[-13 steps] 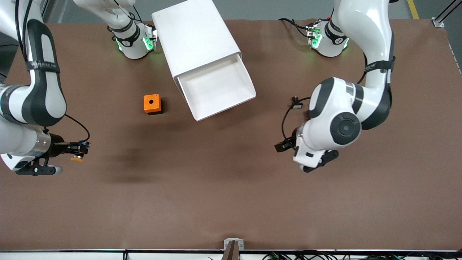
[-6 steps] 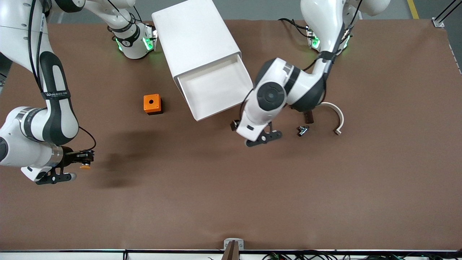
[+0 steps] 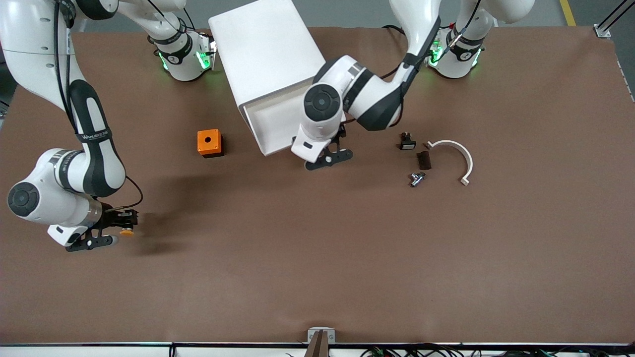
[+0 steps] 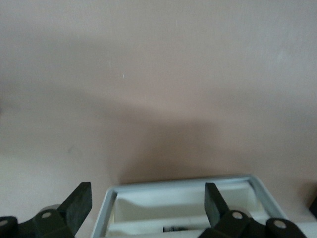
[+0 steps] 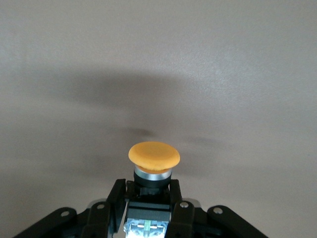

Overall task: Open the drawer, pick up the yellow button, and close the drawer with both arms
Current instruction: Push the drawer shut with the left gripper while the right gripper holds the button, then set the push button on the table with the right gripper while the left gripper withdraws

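Note:
The white cabinet (image 3: 268,54) stands at the robots' edge of the table with its top drawer (image 3: 270,124) pulled out; no contents show in it. My left gripper (image 3: 333,144) is at the drawer's front end, mostly hidden under its own wrist. In the left wrist view the left gripper (image 4: 147,198) is open, its fingers (image 4: 79,203) spread wide on either side of the drawer's front rim (image 4: 178,181). My right gripper (image 3: 126,218) is low over bare table at the right arm's end. It is shut on the button (image 5: 154,156), orange cap pointing outward (image 3: 127,231).
An orange cube with a round hole (image 3: 209,143) sits beside the drawer, toward the right arm's end. Toward the left arm's end lie a small black part with a white face (image 3: 407,143), a dark block (image 3: 424,159), a small metal part (image 3: 416,178) and a white curved strip (image 3: 459,153).
The left arm has swung from its own end of the table over to the drawer's front end. The right gripper has lowered the button toward the table.

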Available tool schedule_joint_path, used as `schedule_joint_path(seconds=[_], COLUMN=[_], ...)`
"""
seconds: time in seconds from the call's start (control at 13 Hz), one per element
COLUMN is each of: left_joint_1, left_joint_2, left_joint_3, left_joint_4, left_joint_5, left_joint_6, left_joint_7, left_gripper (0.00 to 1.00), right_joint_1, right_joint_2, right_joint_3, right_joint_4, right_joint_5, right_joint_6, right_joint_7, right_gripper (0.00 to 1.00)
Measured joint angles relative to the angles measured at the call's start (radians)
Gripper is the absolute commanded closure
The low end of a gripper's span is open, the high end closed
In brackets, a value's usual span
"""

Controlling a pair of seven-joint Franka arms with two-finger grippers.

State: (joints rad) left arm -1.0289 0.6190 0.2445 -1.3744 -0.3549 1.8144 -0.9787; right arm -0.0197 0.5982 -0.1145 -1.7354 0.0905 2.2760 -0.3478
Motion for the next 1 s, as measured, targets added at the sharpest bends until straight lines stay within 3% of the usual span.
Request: schedule_joint_path(seconds=[0.23, 0.62, 0.77, 0.85, 1.0], left_joint_1=[-0.073, -0.078, -0.077, -0.076, -0.068], left_joint_2=[-0.001, -0.002, -0.003, -0.006, -0.018], left_joint_3=[-0.018, -0.092, -0.099, -0.1, -0.092], left_joint_4=[0.0, 0.0, 0.0, 0.0, 0.002], left_joint_5=[0.0, 0.0, 0.0, 0.0, 0.004], left_joint_6=[-0.02, -0.033, -0.034, -0.034, -0.033], left_joint_7=[-0.105, -0.195, -0.229, -0.244, -0.253], left_gripper=[0.0, 0.0, 0.0, 0.0, 0.0], right_joint_1=[0.0, 0.0, 0.0, 0.0, 0.001], right_joint_2=[0.011, 0.02, 0.019, 0.015, -0.012], right_joint_3=[0.004, 0.006, 0.006, 0.007, 0.008], right_joint_4=[-0.067, -0.08, -0.077, -0.073, -0.059], right_joint_5=[0.0, 0.022, 0.026, 0.027, 0.028], right_joint_6=[0.087, 0.094, 0.093, 0.086, 0.038], right_joint_7=[0.0, 0.0, 0.0, 0.001, 0.016], right_gripper=[0.89, 0.31, 0.22, 0.04, 0.0])
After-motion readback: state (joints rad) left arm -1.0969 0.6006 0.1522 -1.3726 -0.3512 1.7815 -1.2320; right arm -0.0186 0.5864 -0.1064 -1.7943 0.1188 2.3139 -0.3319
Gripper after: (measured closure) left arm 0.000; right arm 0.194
